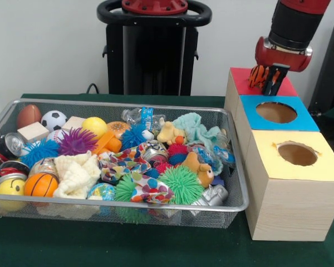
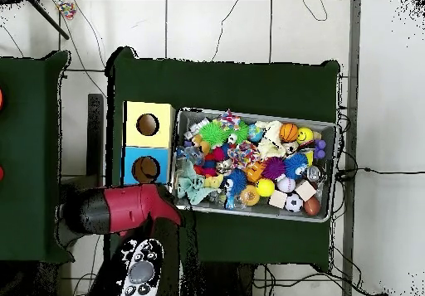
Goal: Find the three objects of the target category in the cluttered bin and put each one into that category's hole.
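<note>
**Gripper over red box, small striped toy held**

Gripper (image 1: 271, 78) positioned above the red-topped box (image 1: 242, 78), farthest of three wooden boxes in a row beside the wire mesh bin (image 1: 234, 207). Clenched on a small orange-and-black striped toy, toy clear of the box top; hole of the red box hidden in both views. In overhead view, gripper itself hidden under the red arm (image 2: 133, 207).

Blue-topped box (image 1: 306, 119) and yellow-topped box (image 1: 323, 167) in line, each with an open round hole, nothing visible inside.

Bin on green-covered desk (image 1: 156, 245), crowded. Near the left end: orange basketball (image 1: 40, 184), soccer ball (image 1: 53, 119), brown football (image 1: 29, 115), yellow smiley ball (image 1: 11, 187), baseball (image 1: 57, 135), plain yellow ball (image 1: 94, 127). Also spiky rubber balls in purple (image 1: 77, 141), blue (image 1: 134, 136) and green (image 1: 181, 184), wooden blocks (image 1: 33, 132), crushed cans (image 1: 8, 146), cloths, plush toys (image 1: 199, 168).
</note>
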`<act>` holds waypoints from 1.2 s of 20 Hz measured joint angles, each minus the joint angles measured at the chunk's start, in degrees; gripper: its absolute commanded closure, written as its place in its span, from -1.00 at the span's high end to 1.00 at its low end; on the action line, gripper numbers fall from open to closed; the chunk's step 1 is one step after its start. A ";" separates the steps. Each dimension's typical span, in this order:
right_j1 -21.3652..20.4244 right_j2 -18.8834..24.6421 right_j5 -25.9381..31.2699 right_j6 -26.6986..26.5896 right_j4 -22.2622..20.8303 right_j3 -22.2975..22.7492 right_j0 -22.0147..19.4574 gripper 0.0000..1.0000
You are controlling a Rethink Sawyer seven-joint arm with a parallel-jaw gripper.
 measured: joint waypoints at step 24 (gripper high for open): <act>-1.53 -1.53 -5.42 0.00 -0.45 3.68 -0.05 1.00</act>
